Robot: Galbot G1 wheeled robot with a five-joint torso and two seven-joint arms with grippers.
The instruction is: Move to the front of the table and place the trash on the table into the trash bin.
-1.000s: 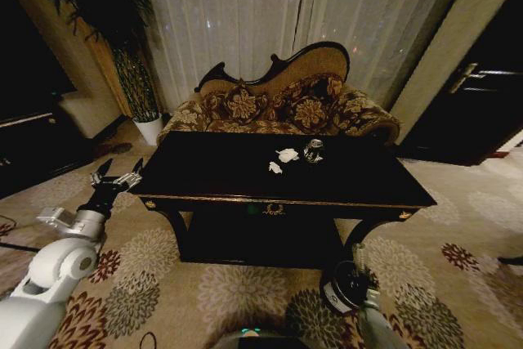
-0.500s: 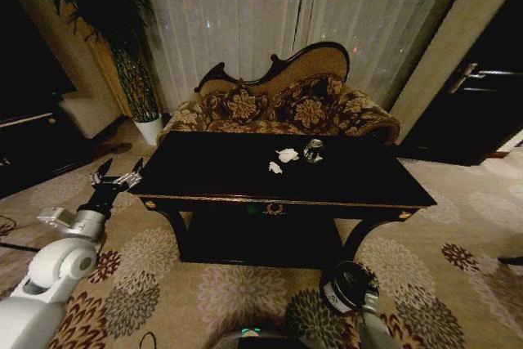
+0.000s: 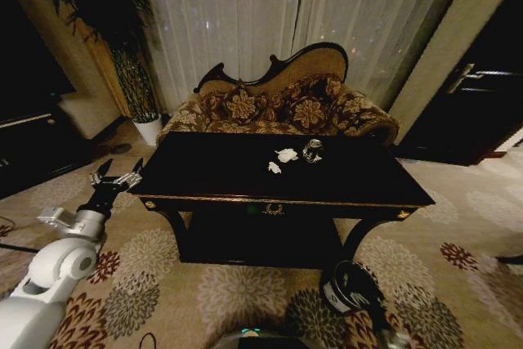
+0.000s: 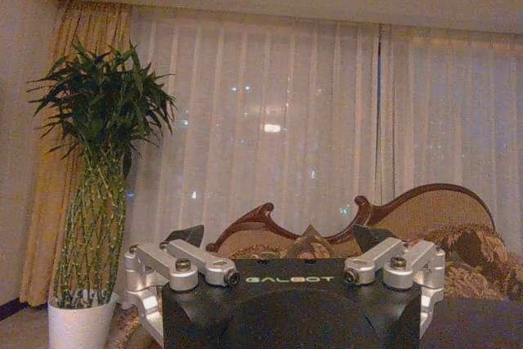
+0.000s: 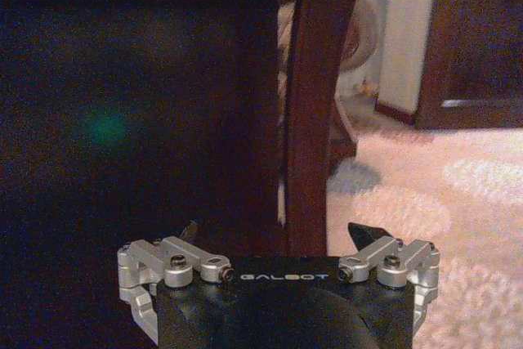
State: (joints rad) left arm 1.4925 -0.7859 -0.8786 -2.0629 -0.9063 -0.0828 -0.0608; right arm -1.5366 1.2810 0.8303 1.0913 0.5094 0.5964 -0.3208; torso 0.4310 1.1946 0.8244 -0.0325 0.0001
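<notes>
With both claws spread and empty, the clear ribbed plastic bottle point(image 3: 312, 150) on the glossy dark wooden surface point(image 3: 221, 173) risked rolling if nudged.

Table point(image 3: 212, 173) is dark glossy wood with gold beaded metal-look trim. Trash on it: crumpled white paper wads point(image 3: 286, 154), clear shiny plastic bottle point(image 3: 312, 150). Trash bin point(image 3: 343, 286) black, shiny rim, white label. Sofa point(image 3: 278, 108) patterned woven cloth, polished wood frame. Carpet point(image 3: 163, 284) matt, floral pile. Left gripper point(image 3: 114, 179) has bare silver metal links and a matt black plastic body.
</notes>
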